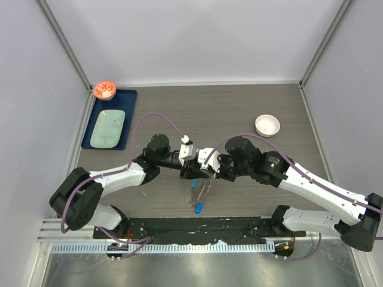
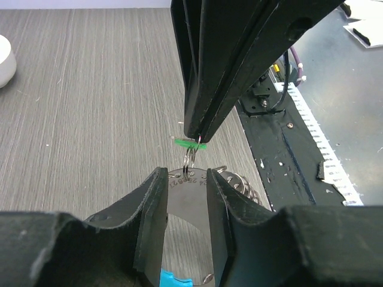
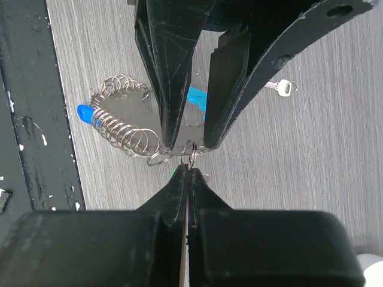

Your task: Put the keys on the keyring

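Observation:
The keyring (image 1: 202, 190), a flat metal plate (image 2: 188, 209) with a coil of wire rings (image 3: 122, 128), a light-blue strap (image 3: 196, 97) and a dark-blue tag (image 3: 85, 113), hangs above the table's middle. My left gripper (image 2: 187, 176) is closing on the plate's edges. My right gripper (image 3: 190, 169) meets it tip to tip, shut on the green-headed key (image 2: 190, 143). A small ring (image 2: 191, 158) runs from that key to the plate's edge. The plain silver key (image 3: 280, 88) lies loose on the table beyond the plate.
A white bowl (image 1: 267, 125) stands at the back right. At the back left lies a blue tray (image 1: 90, 122) holding a pale green plate (image 1: 109, 127), with a small bowl of red pieces (image 1: 105, 89) behind it. The black base rail (image 1: 197, 227) runs along the near edge.

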